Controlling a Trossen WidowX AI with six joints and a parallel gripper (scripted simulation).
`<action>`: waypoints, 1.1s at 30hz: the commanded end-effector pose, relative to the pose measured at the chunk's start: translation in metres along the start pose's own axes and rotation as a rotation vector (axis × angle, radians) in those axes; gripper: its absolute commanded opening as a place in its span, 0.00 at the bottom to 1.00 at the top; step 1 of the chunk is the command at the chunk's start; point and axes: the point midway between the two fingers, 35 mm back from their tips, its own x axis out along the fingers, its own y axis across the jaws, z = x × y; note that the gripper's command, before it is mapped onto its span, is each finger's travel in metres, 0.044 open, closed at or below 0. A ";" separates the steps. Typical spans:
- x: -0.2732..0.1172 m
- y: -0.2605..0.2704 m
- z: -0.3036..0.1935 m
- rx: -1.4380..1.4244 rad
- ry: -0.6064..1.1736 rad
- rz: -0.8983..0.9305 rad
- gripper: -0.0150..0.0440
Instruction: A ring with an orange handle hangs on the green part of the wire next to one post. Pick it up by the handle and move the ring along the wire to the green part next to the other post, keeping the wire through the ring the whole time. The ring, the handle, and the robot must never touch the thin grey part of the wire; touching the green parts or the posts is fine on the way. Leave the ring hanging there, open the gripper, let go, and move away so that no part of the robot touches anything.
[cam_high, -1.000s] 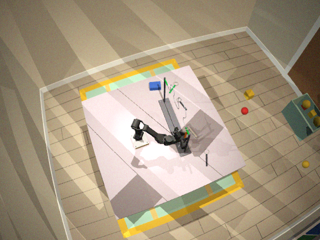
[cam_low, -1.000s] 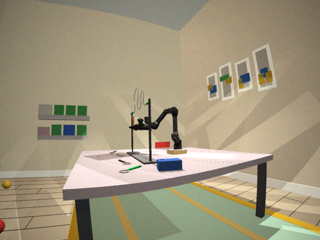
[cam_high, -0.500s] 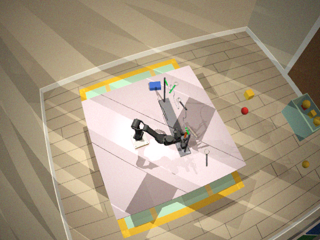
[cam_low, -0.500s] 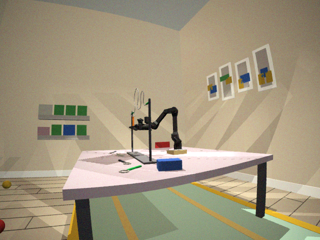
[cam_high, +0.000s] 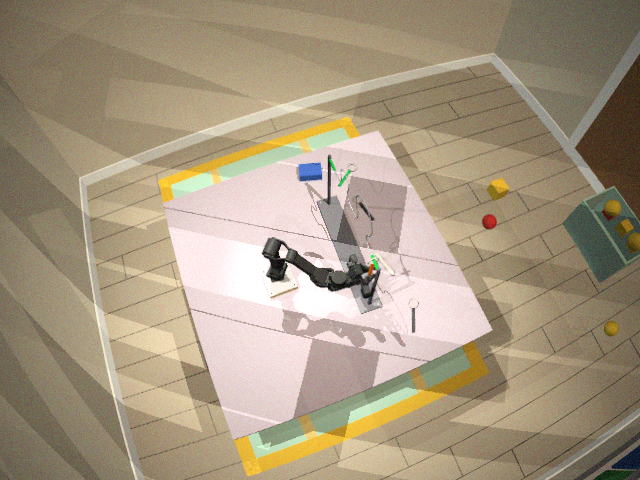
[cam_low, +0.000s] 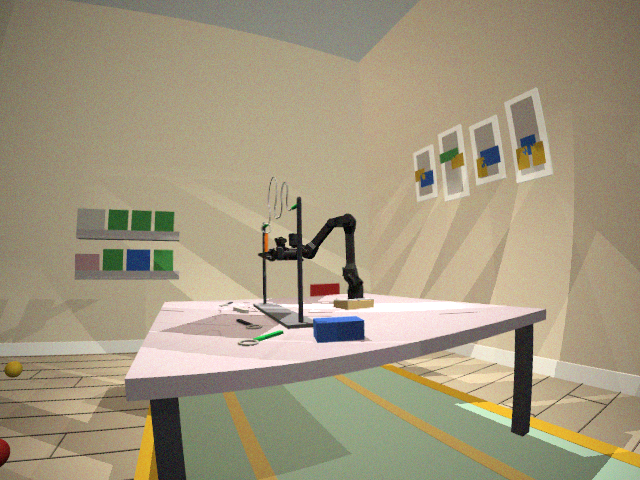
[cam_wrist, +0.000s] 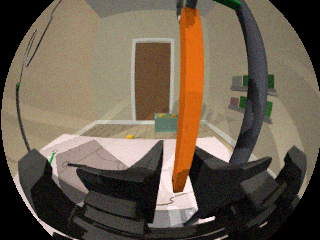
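The orange handle (cam_high: 370, 269) (cam_low: 266, 241) (cam_wrist: 191, 75) hangs upright from its ring (cam_low: 266, 228) on the green part (cam_high: 374, 262) (cam_wrist: 227, 3) next to the near post (cam_low: 264, 281) (cam_wrist: 257, 75). The ring is mostly cut off in the wrist view. My gripper (cam_low: 262, 254) (cam_wrist: 172, 143) is partly open at the handle's lower end. The handle is between the fingers, close to the right finger, with a narrow gap at the left one. The grey wire (cam_low: 268, 198) (cam_wrist: 46, 30) loops up and away towards the green part (cam_high: 332, 164) (cam_low: 294, 207) at the far post (cam_high: 329, 180) (cam_low: 299, 258).
The posts stand on a grey base (cam_high: 328, 209). A blue box (cam_high: 310, 172) (cam_low: 338, 329) and a green-handled ring (cam_high: 344, 178) (cam_low: 269, 335) lie near the far post. A black-handled ring (cam_high: 364, 207), a cream stick (cam_high: 385, 265) and a dark-handled ring (cam_high: 413, 319) lie on the table.
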 end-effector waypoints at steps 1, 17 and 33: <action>0.000 0.000 0.000 0.000 0.000 0.000 0.26; 0.000 0.000 0.002 0.000 0.000 -0.001 0.00; 0.000 0.000 0.014 0.000 -0.003 -0.007 0.00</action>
